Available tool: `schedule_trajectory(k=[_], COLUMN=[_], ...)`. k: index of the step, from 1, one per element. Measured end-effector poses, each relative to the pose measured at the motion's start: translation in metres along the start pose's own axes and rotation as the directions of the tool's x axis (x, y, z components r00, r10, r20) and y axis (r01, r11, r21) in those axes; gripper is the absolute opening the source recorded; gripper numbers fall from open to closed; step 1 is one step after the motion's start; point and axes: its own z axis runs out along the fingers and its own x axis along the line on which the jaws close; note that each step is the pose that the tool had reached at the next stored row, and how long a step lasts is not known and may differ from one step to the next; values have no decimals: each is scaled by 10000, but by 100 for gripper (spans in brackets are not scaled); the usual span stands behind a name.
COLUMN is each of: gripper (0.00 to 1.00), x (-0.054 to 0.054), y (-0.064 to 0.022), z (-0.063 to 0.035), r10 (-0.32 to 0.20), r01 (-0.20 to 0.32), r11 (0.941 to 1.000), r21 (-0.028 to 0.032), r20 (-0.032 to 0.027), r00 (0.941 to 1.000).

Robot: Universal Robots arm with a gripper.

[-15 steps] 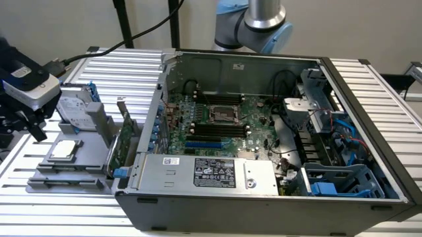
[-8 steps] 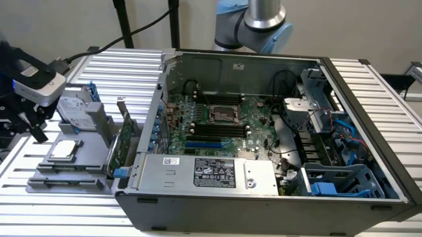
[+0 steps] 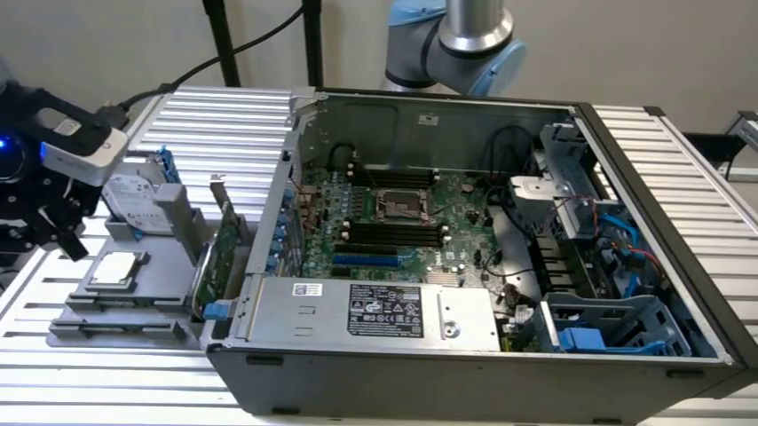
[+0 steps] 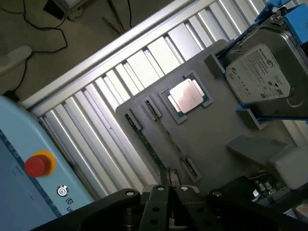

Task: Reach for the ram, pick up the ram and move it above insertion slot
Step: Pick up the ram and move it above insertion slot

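Note:
The ram (image 4: 147, 144) is a thin green stick seen edge-on, standing between small clips on the grey fixture plate (image 4: 211, 139). My gripper (image 4: 168, 192) hovers above the end of it, fingers shut together with nothing between them. In the exterior view the gripper (image 3: 62, 238) hangs over the left edge of the fixture plate (image 3: 154, 306), outside the open computer case (image 3: 474, 355). The black insertion slots (image 3: 391, 234) lie on the motherboard inside the case, well to the exterior view's right of the gripper.
On the fixture plate sit a CPU (image 4: 186, 95), a hard drive (image 4: 262, 79) in a blue holder, and an upright green expansion card (image 3: 218, 253) next to the case wall. A blue pendant with a red stop button (image 4: 38, 163) lies beside the ribbed table.

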Motion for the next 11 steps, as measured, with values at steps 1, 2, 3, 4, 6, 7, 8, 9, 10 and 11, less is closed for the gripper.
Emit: schedule_trajectory(k=[1,2,3,4,6,7,8,9,10,11], gripper=[11,11,11,11,11,11,11,11,11,11], x=[0,0,0,-1,-1,-1,-1,-1,-1,-1], y=[-1,-1,-1,-2,-2,-3,-1,-2,-2,-3], z=[6,13,19,26,38,45,51,58,65,71], r10=[-180,-366,-544,-725,-1083,-1267,-1436,-1631,-1807,-1985], r01=[180,366,544,725,1083,1267,1436,1631,1807,1985], r11=[9998,9993,9985,9974,9941,9919,9896,9866,9835,9801], r21=[-2,-5,-7,-9,-15,-19,-22,-25,-27,-30], r20=[-10,-21,-31,-39,-59,-70,-78,-88,-98,-107], r00=[9998,9993,9985,9974,9941,9919,9896,9866,9835,9800])
